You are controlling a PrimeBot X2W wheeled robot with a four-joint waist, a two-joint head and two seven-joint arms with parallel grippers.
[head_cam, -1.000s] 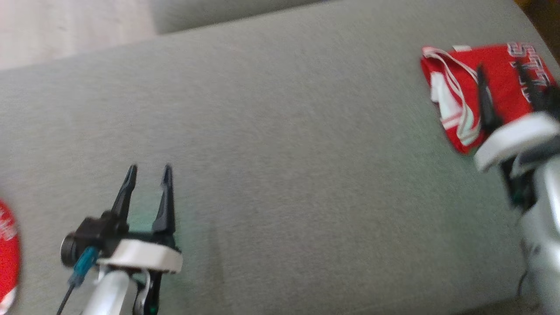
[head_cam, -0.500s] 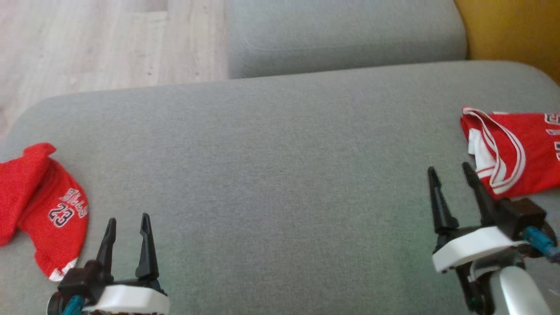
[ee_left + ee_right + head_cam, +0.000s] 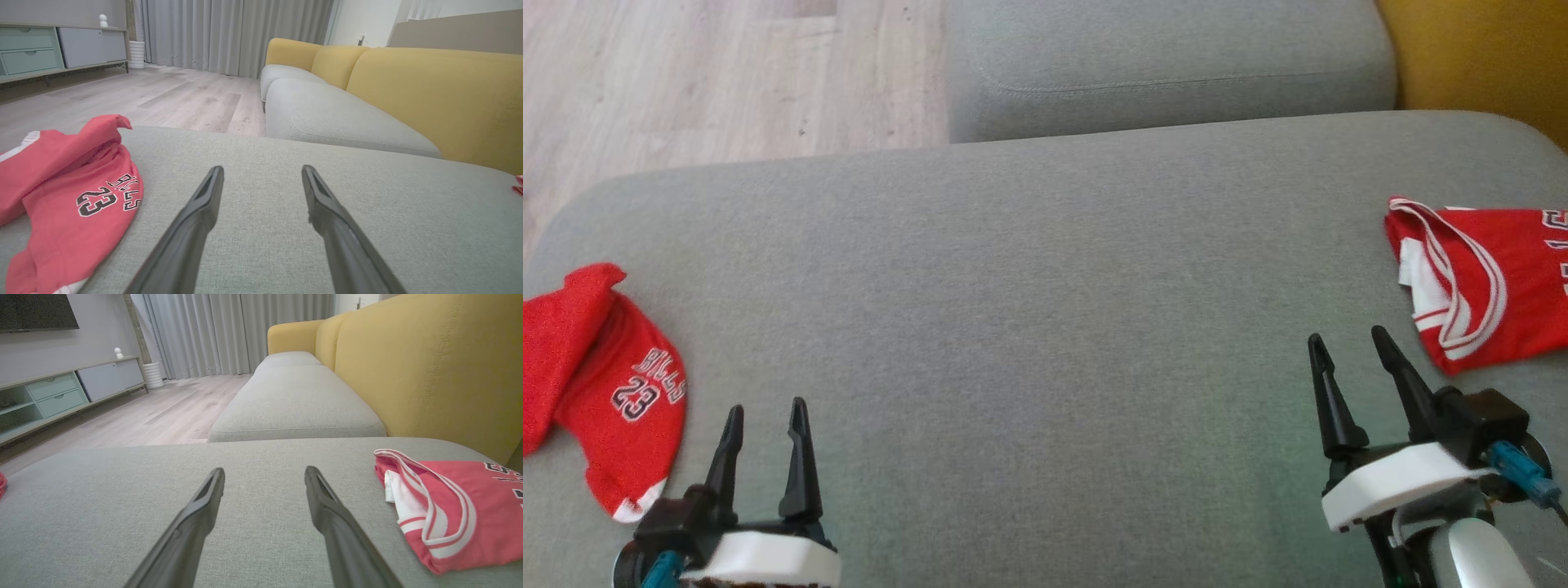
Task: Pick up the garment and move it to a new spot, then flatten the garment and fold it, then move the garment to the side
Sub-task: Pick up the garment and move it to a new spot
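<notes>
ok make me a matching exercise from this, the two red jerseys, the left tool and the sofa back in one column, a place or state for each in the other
Things
1. crumpled jersey marked 23
2. folded jersey with white trim
3. left tool
4. sofa back

Descriptions
a. lying flat at the right end of the grey cushion
b. yellow, at the far right
c. bunched up at the cushion's left end
d. open, holding nothing, over bare fabric

Pairs: 1-c, 2-a, 3-d, 4-b

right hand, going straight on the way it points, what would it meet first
Likely the bare grey sofa cushion, which the right hand points low along; depth is unclear. The folded red jersey lies off to its right.
</notes>
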